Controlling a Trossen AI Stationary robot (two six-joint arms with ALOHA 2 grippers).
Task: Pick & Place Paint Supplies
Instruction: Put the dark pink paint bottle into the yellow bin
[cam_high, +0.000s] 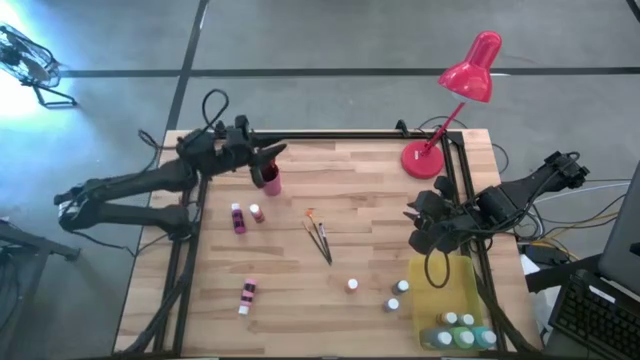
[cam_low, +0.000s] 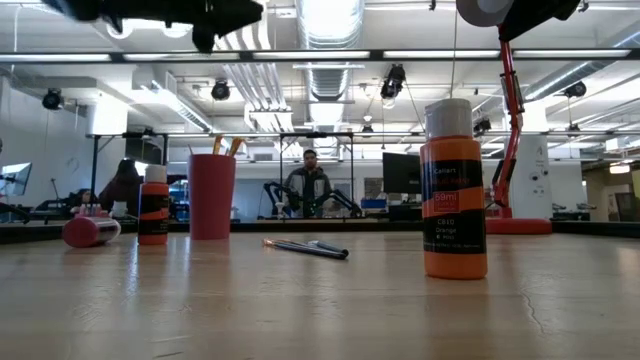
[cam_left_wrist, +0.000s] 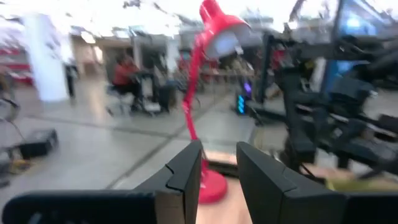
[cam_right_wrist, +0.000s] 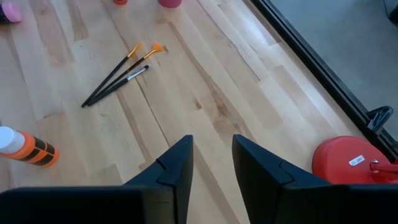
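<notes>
A large workshop hall with ceiling ducts and strip lights lies behind the wooden table (cam_high: 330, 200); a person (cam_low: 309, 186) stands at a far bench.

Left gripper (cam_high: 272, 155): raised over the table's far left part, directly above the red cup (cam_high: 270, 181). In its wrist view the fingers (cam_left_wrist: 186, 171) stand a little apart with nothing between them.

Right gripper (cam_high: 420, 222): raised over the table's right side, just beside the yellow tray (cam_high: 447, 290) and near the lamp (cam_high: 455, 100) base. Its fingers (cam_right_wrist: 176, 163) also show a narrow gap and hold nothing.

Paint supplies:
- The red cup holds brush handles, seen poking above its rim in the low view.
- Brushes (cam_high: 319, 238): a small bundle lies flat at mid-table, bristles toward the far edge.
- A purple bottle (cam_high: 238, 218) lies on its side near the cup, with an upright orange bottle (cam_high: 256, 213) just beside it.
- Another purple bottle (cam_high: 246, 295) lies flat near the front left.
- A white-capped orange bottle (cam_low: 453, 188) stands at front centre, closest to the low camera.
- Two more bottles (cam_high: 398, 295) stand just left of the tray.
- Several capped bottles (cam_high: 462, 333), some green and blue, stand grouped in the tray's near end.

The lamp stands at the far right corner, head tilted beyond the table edge.
</notes>
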